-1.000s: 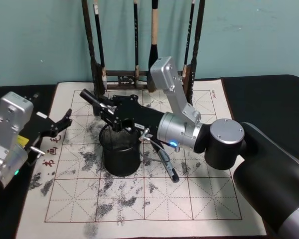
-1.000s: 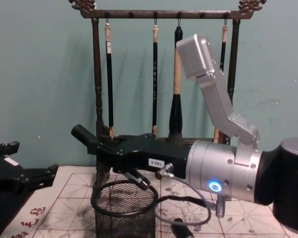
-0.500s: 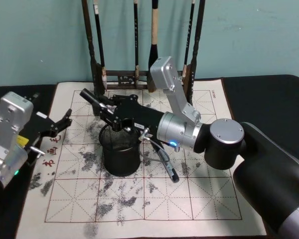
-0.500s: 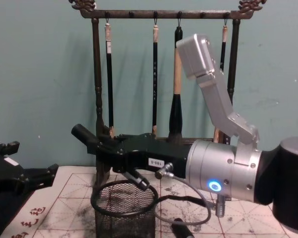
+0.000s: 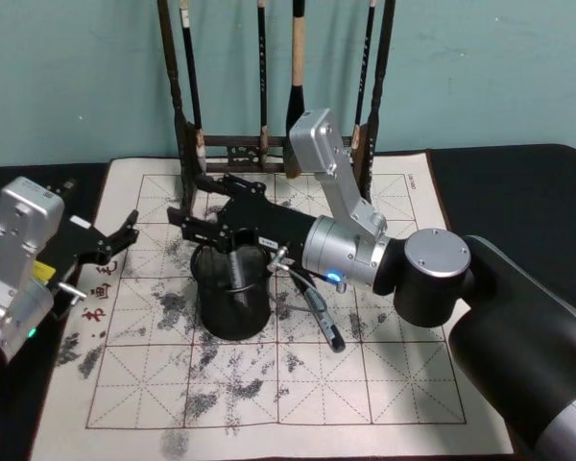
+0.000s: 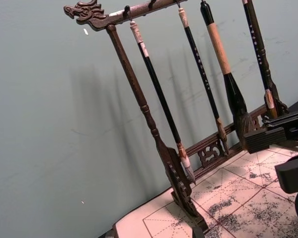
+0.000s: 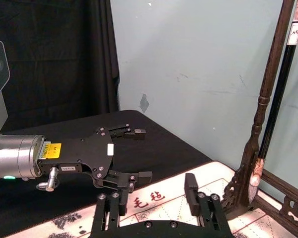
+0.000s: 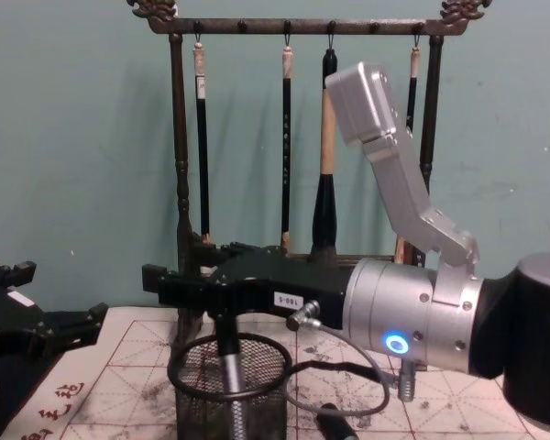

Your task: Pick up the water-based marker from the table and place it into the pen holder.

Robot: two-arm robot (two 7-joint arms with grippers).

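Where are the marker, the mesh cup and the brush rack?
marker (image 8: 229, 367), chest view, its shaft standing inside the cup
mesh cup (image 5: 232, 312), head view, its front wall
brush rack (image 8: 176, 137), chest view, its left post

One pen holder (image 5: 232, 317) is counted, with one marker (image 5: 236, 274) stood inside it. One dark pen (image 5: 322, 322) is seen just beside the pen holder on the single mat (image 5: 365, 384). Behind the pen holder, one brush rack (image 8: 176, 137) is hung with four brushes (image 8: 286, 137).

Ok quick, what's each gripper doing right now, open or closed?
Left gripper: open, empty, parked at left.
Right gripper: open, empty, over the pen holder, marker inside it.
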